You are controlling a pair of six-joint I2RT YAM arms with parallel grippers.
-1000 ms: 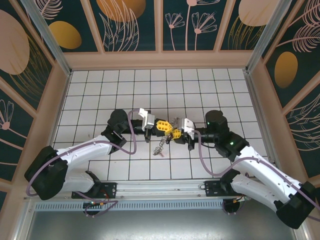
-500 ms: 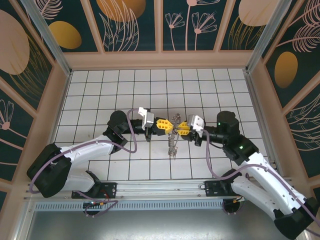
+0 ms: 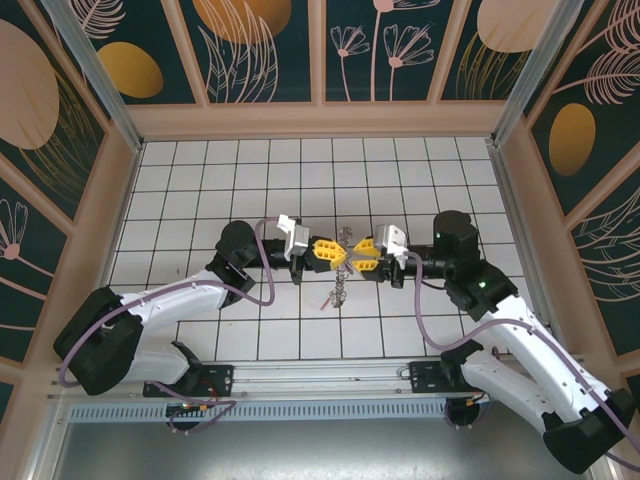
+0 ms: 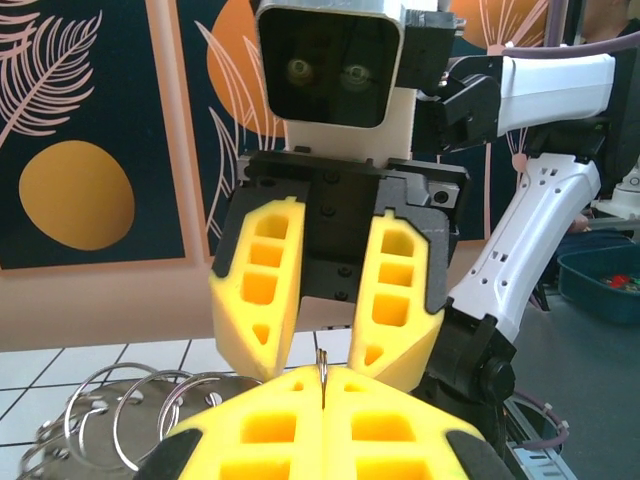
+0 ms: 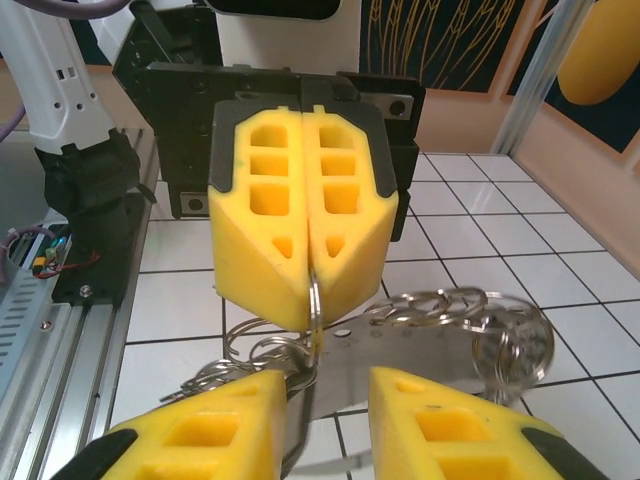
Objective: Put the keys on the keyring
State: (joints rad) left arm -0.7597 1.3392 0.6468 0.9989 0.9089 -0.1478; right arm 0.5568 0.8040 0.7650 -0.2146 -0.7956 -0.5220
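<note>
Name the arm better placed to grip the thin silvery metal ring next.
Right: the right gripper stands open astride the thin silvery metal ring; the left gripper is shut on it, so it is occupied.

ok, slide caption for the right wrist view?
Left gripper shut on a thin grey wire loop; right gripper open facing it, cluster of silvery metal rings alongside.

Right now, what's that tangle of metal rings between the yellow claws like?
The tangle of rings is thin, shiny silvery wire: several split rings looped together, plus a short chain of links. The left claw is shut on the edge of one ring. A strand dangles below toward the white tiles. The right claw is open, its yellow fingers parted either side of that same ring's wire.
</note>
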